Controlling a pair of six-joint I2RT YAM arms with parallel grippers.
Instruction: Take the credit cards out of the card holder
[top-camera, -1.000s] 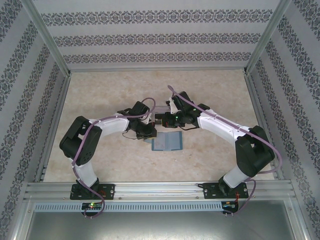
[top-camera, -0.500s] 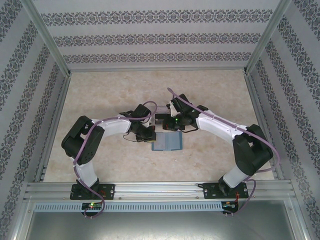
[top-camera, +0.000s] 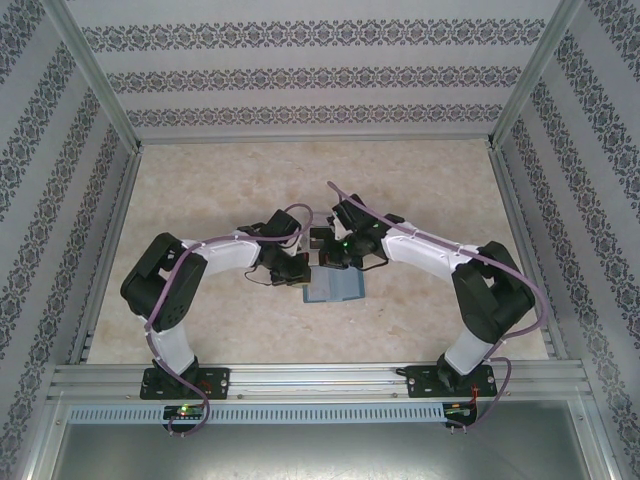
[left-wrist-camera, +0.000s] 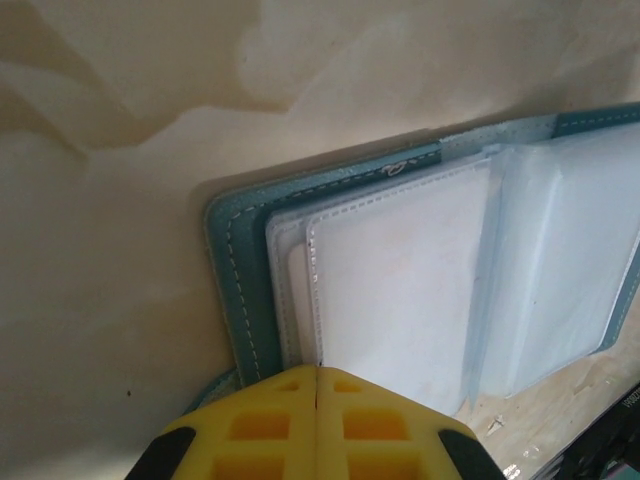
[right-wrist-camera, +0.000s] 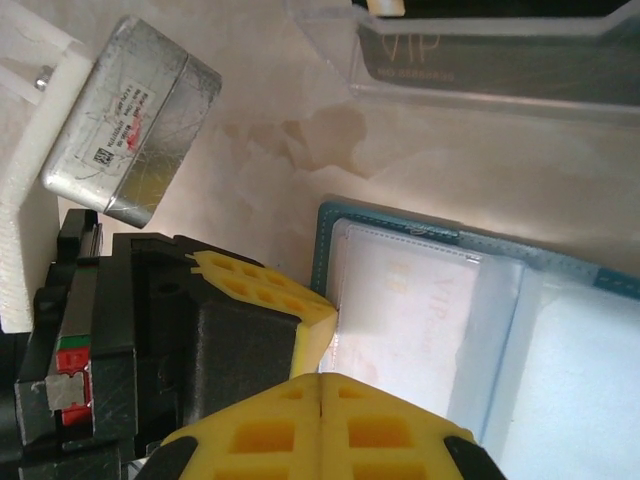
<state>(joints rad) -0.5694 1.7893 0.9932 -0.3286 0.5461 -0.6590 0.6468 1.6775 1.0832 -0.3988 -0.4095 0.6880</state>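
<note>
The card holder, a teal bifold wallet, lies open on the table between both arms. Its clear sleeves face up. A pale credit card with reddish marks and "VIP" lettering sits inside the left sleeve. My left gripper is shut, its tip touching the sleeve's stitched edge by the teal border. My right gripper is shut too, its tip held above the same sleeve, right beside the left gripper's yellow finger. Seen from above, the left gripper and right gripper meet at the holder's far left corner.
A clear plastic box stands just beyond the holder, and a dark card-like piece with "VIP" lettering lies in it. Aluminium frame rails and patterned walls bound the beige table on three sides.
The right gripper has come nearer and lower, above the holder's far left corner next to the left gripper. The left gripper has shifted slightly right. The holder has stayed in place.
</note>
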